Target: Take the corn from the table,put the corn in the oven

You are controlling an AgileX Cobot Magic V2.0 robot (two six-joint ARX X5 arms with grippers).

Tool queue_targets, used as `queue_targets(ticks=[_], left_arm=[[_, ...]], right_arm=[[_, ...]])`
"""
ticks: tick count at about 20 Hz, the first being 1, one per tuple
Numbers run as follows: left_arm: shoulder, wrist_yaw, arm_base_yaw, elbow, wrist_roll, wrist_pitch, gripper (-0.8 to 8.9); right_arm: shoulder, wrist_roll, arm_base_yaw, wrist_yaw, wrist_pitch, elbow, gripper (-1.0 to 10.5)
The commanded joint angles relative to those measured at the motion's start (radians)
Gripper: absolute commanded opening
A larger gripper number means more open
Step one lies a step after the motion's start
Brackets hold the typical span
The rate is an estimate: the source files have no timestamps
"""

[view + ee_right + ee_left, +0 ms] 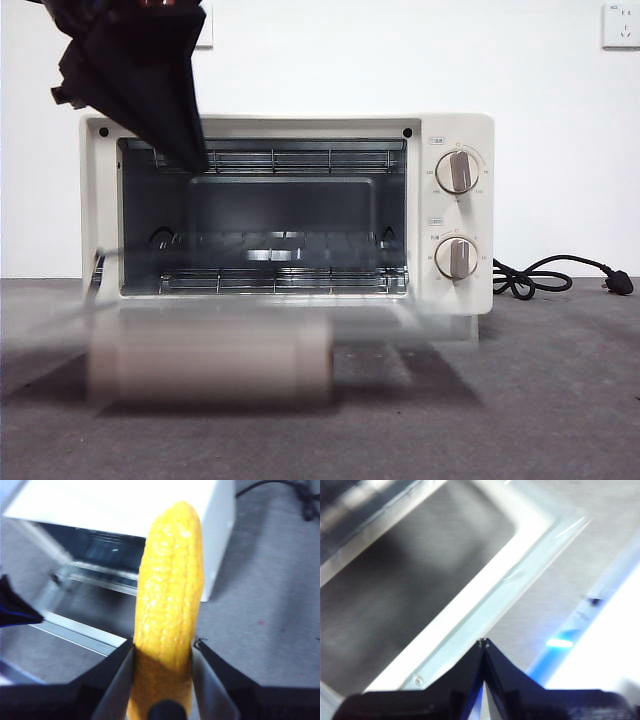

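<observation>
**Right gripper clamps the corn**

Right gripper (162, 647) pinches the corn (170, 590) between its jaws, tapered end pointing ahead. Beyond, the oven (150, 510) stands open. Left gripper (484, 642), jaws pressed together, hovers over the blurred oven door (420, 575).

A plain white wall (300, 60) fills the background of the front view, running the full width behind everything that stands in front of it. High at the right end of it sits a white rectangular plastic wall socket plate (620, 25), with small dark slots on its face. A second white rectangular wall plate (205, 25) shows near the top toward the left, mostly hidden, so only its right edge and lower corner can be seen. Its face cannot be made out.
</observation>
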Motion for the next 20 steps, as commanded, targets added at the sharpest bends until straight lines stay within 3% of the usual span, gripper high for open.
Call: queue_targets(ticks=[1, 4, 7, 12, 16, 20], left_arm=[[0.003, 0.018, -0.003, -0.011, 0.016, 0.009, -0.07], [-0.021, 0.018, -0.003, -0.011, 0.016, 0.021, -0.07], [-0.105, 0.018, -0.003, -0.011, -0.001, 0.091, -0.07], [-0.312, 0.01, -0.003, -0.011, -0.095, 0.25, -0.07], [-0.472, -0.02, -0.003, -0.011, -0.15, 0.315, -0.07], [-0.57, -0.096, -0.003, -0.011, -0.161, 0.311, -0.07]], right_arm=[[-0.002, -0.015, 0.001, -0.065, 0.002, 0.001, -0.1], [-0.002, -0.068, 0.001, -0.207, 0.004, 0.001, -0.1], [-0.002, -0.102, 0.002, -0.403, 0.025, 0.001, -0.1], [-0.002, -0.101, 0.018, -0.51, 0.103, 0.001, -0.1], [-0.002, -0.101, 0.141, -0.52, 0.215, 0.001, -0.1], [-0.002, -0.072, 0.317, -0.336, 0.367, 0.001, -0.1]])
